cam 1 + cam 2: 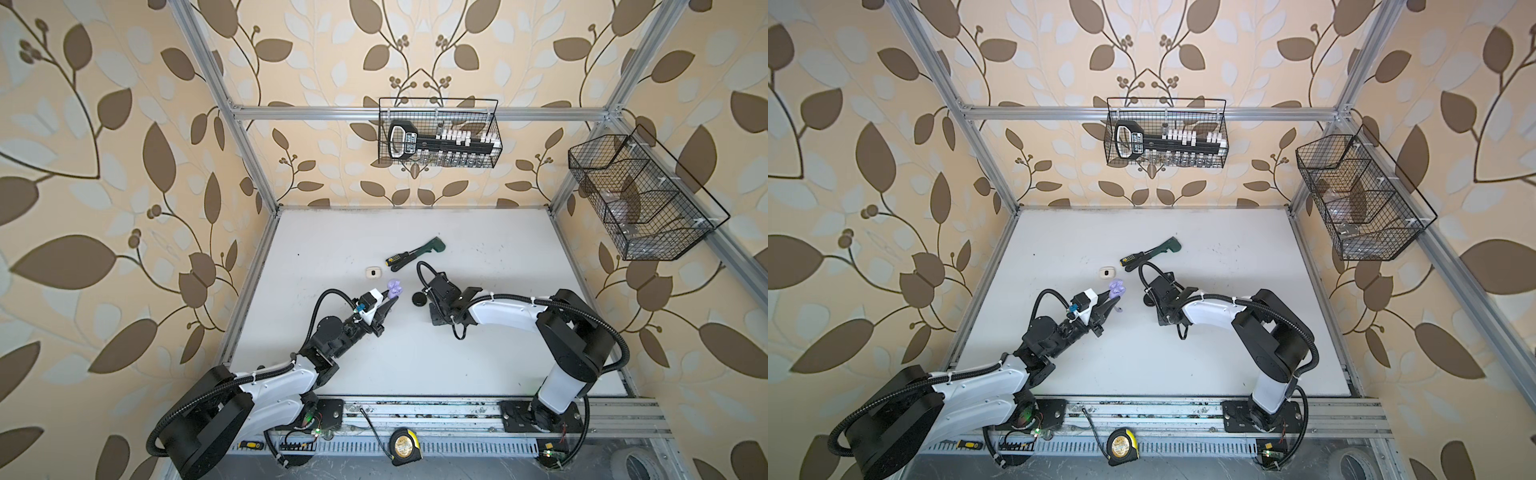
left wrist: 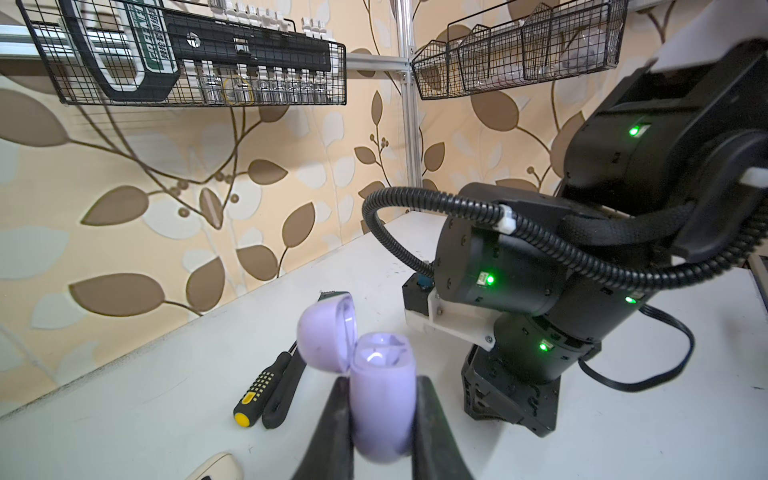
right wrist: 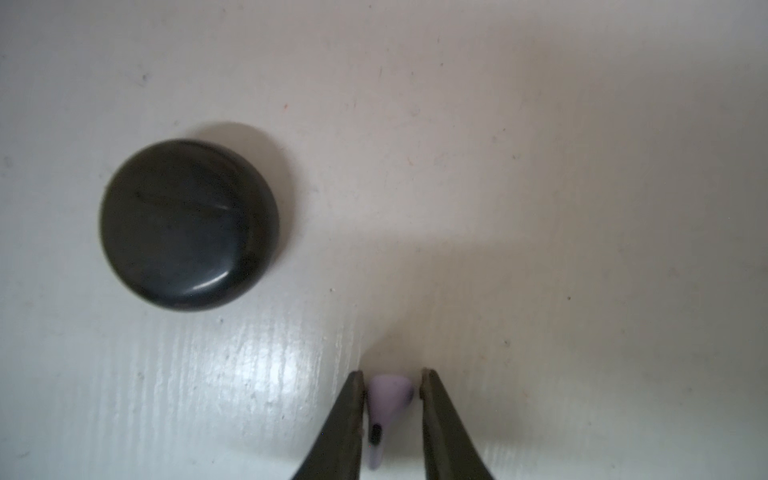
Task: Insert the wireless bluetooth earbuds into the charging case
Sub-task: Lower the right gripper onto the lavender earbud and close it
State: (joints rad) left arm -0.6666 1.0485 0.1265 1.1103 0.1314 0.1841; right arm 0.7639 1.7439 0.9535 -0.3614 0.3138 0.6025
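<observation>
Firstly, a scuffed white table [image 1: 498,332] is noted, enclosed by leaf-patterned wallpaper [image 1: 124,166] and an aluminium frame [image 1: 415,112] on which wire baskets [image 1: 496,124] are hung. The left gripper [image 2: 381,379] is clamped on the lilac charging case [image 2: 382,411], which is held upright with its lid swung open. The right gripper [image 3: 392,373] is set narrowly astride a lilac earbud [image 3: 388,395] lying on the table; a slight gap is seen at one finger. A closed black case [image 3: 189,224] is found nearby.
</observation>
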